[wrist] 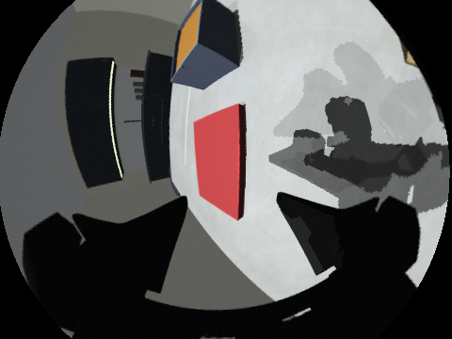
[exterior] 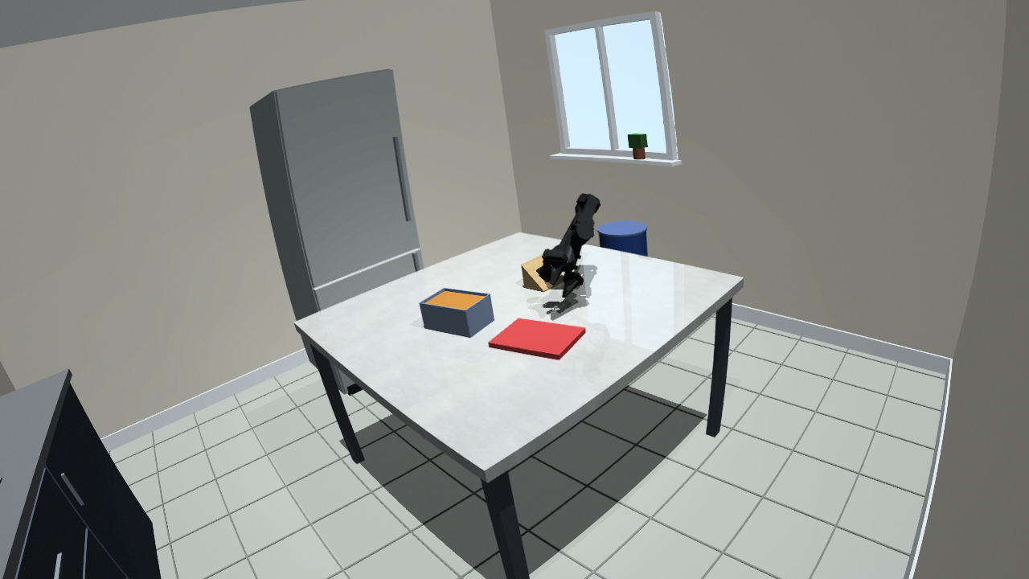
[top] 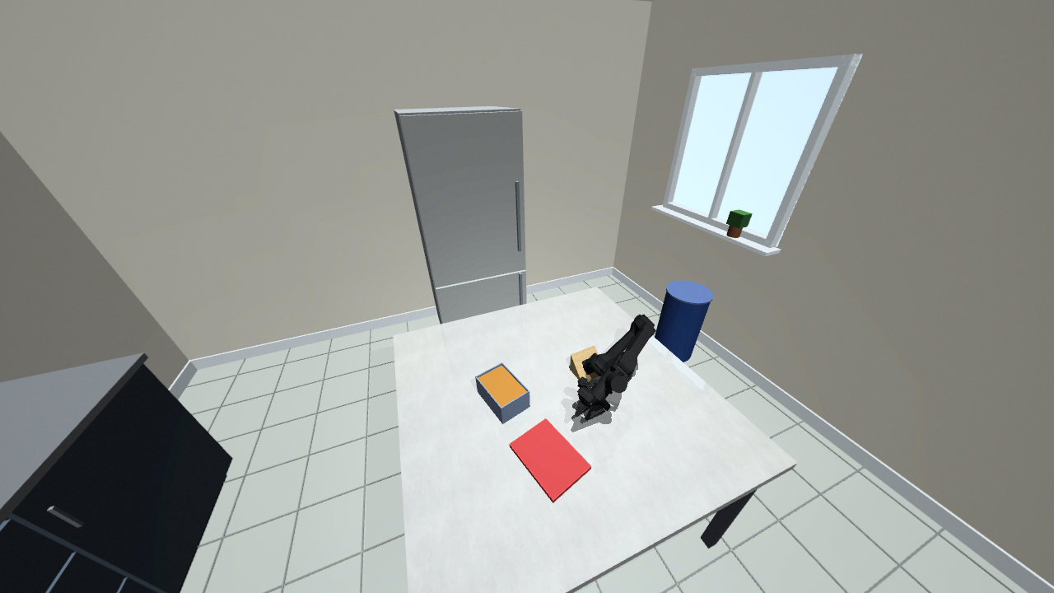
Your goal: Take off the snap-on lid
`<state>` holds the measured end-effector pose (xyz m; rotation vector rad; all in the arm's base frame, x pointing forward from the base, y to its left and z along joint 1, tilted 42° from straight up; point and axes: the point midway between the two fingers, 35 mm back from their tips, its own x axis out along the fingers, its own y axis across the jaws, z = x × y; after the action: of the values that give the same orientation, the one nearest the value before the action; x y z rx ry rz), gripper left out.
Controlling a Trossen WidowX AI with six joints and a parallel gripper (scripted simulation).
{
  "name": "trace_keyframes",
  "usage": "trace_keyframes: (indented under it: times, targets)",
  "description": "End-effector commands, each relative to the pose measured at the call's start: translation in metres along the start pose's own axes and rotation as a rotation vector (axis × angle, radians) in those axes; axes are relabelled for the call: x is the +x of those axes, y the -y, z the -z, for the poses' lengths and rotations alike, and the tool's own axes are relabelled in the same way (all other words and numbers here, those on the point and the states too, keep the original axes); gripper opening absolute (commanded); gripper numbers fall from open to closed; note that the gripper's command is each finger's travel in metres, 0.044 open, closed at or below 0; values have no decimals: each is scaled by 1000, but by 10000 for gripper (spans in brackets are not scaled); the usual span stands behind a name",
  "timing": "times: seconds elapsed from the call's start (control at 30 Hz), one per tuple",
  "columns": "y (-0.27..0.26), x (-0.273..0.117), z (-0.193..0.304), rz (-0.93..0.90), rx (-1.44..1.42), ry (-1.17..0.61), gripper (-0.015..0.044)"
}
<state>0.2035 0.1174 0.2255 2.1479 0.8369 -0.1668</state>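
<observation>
Pincer (top: pixel 579 414) (exterior: pixel 573 288) (wrist: pixel 234 199) wide open, empty; red lid (top: pixel 550 459) (exterior: pixel 537 338) (wrist: pixel 218 162) flat, long axis angled past the box (top: pixel 514 407) (exterior: pixel 447 318) (wrist: pixel 206 64)

The wrist view's top edge cuts off the box (wrist: pixel 207 66); its far end perhaps lies beyond.

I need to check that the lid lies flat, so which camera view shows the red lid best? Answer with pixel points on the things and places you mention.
The top view: the red lid's (top: pixel 550 459) (exterior: pixel 537 338) (wrist: pixel 220 162) whole upper face shows, unobstructed. The exterior view adds its thin side edge, lying flat on the table; the wrist view shows it whole but steeply slanted.
</observation>
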Motion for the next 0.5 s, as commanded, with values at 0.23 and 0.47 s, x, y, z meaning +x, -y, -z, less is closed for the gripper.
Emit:
trace_keyframes:
  times: [0.23, 0.47]
  targets:
    - [-12, -21, 1, 0, -7, -3, 440]
    - [-19, -33, 1, 1, -7, -2, 440]
